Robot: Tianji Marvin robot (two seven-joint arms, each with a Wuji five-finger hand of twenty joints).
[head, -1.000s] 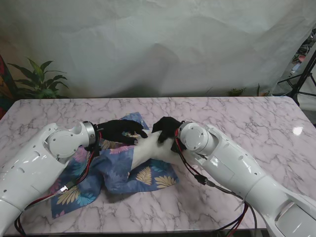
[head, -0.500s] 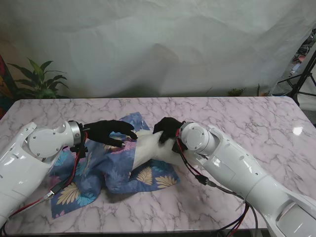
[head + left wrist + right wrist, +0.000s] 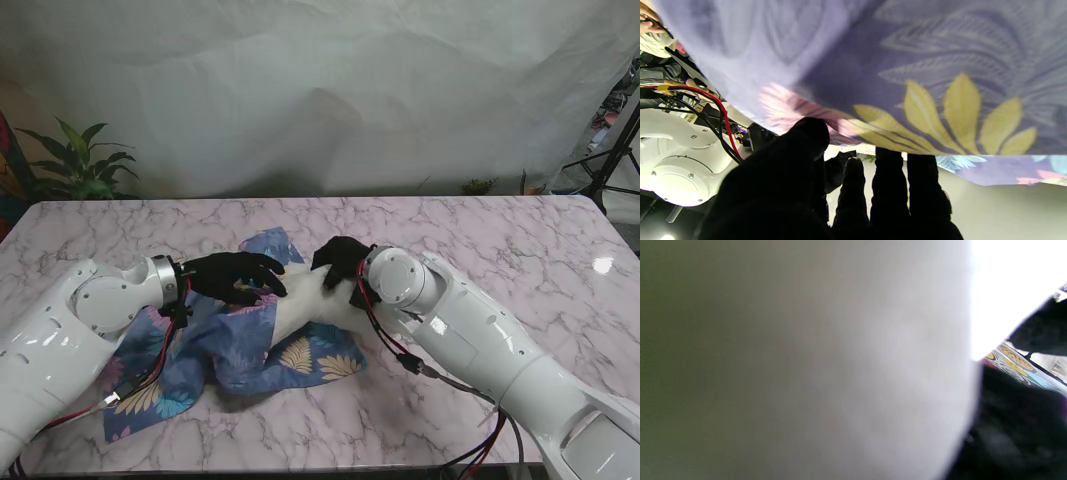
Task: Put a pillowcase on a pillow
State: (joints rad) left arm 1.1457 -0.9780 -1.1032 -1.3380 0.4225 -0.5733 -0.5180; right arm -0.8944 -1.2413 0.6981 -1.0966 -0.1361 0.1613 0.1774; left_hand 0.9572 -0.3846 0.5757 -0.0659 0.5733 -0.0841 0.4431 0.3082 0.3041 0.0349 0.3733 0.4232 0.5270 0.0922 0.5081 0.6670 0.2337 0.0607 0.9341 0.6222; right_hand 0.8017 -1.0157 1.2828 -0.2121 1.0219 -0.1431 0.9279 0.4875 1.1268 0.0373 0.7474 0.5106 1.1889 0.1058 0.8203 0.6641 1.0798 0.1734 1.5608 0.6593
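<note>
White pillow (image 3: 300, 300) half inside crumpled blue floral pillowcase (image 3: 230, 345), mid-table.

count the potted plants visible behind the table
2 seen: a broad-leafed green plant behind the table's far left corner, and a small sprig of greenery behind the far edge right of centre. Their pots are hidden; more may sit behind the table.

The pillow (image 3: 300, 300) lies partly inside the pillowcase (image 3: 225, 345), on the table (image 3: 500, 240).
</note>
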